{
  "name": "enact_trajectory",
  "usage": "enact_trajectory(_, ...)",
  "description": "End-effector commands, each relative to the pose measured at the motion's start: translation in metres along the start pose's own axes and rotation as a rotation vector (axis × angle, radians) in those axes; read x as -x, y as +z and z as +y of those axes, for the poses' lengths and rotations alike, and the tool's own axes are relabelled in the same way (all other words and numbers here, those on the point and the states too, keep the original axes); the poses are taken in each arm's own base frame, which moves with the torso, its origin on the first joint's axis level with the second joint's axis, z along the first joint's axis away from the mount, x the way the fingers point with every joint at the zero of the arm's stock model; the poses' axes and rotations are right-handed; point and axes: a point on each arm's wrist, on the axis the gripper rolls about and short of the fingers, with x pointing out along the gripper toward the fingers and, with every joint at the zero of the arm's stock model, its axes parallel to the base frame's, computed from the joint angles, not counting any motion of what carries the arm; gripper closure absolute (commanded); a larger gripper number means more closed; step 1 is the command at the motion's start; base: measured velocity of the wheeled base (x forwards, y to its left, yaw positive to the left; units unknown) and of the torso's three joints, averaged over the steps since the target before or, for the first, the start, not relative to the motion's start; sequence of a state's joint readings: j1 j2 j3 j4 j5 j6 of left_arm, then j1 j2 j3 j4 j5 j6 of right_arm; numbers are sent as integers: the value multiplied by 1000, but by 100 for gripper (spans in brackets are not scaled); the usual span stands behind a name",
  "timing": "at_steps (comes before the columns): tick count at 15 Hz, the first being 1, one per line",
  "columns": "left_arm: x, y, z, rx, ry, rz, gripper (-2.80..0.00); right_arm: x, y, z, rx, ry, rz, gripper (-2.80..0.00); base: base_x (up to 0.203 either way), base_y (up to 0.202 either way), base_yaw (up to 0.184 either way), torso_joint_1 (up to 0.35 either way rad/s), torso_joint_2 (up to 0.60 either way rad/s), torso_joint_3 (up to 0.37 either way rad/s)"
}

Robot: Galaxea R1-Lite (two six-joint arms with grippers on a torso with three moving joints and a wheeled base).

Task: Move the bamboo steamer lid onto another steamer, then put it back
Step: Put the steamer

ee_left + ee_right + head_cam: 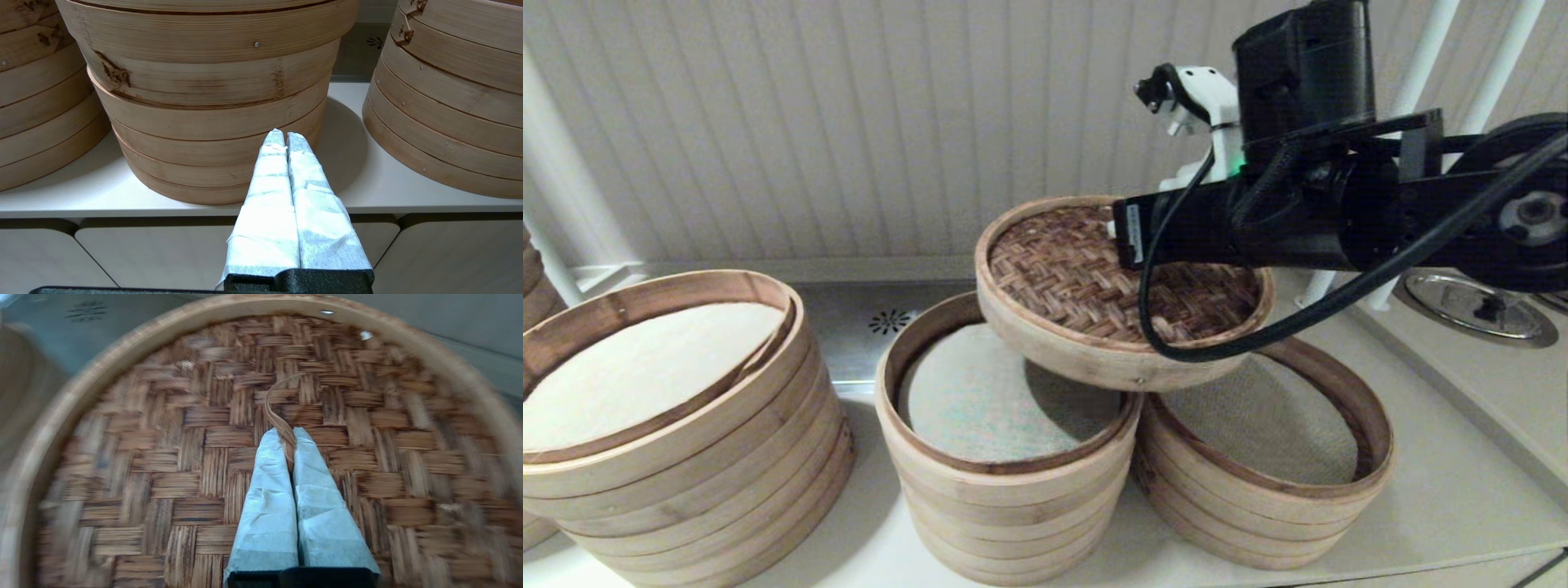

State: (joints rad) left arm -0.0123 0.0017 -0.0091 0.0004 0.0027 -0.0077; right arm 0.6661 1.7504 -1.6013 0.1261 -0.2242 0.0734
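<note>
The bamboo steamer lid (1123, 290) is being held tilted, woven top up, by its thin loop in the right gripper (291, 435), above the middle steamer (1005, 457) and another steamer (1262, 482). The left gripper (284, 136) is being kept pressed together low beside the tabletop (81, 192).

four steamer stacks (678, 425), one woven lid (1123, 286), two claws (289, 435)
</note>
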Motion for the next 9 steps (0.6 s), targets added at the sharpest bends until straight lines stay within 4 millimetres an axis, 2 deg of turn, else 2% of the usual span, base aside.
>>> enact_trajectory(1,0,0,0,0,0,1,0,17,4,-26,-25,-64,-19,0,0,0,0,0,0,0)
enact_trajectory(6,0,0,0,0,0,0,0,40,-19,-72,-54,-205,41,0,0,0,0,0,0,0)
enact_trajectory(9,0,0,0,1,0,-1,0,56,-36,-86,-60,-250,82,0,0,0,0,0,0,0)
